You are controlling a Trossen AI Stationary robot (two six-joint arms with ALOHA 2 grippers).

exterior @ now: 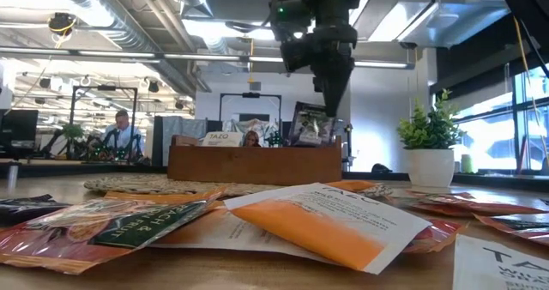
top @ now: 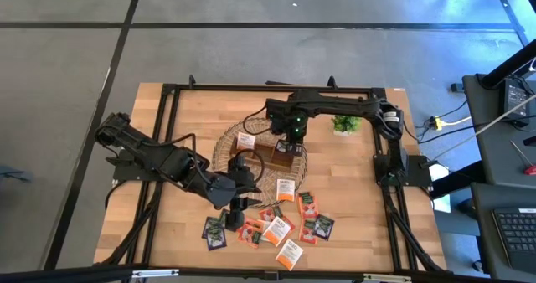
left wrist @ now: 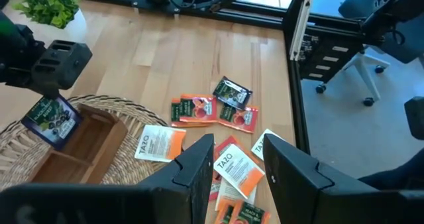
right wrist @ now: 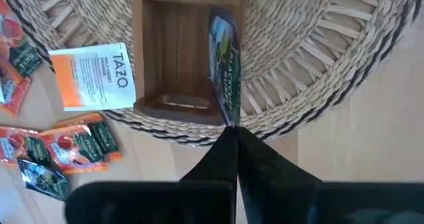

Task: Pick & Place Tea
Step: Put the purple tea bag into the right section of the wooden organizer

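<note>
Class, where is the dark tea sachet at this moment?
The dark tea sachet hangs pinched in the right end effector, above the wooden tray on the woven mat.

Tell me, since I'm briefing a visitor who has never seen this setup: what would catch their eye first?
The right gripper hangs over the wooden tray on the woven mat mid-table, shut on a dark tea sachet. Next, the scatter of orange, red and dark sachets along the table's near edge, where the left gripper waits open above them.
</note>
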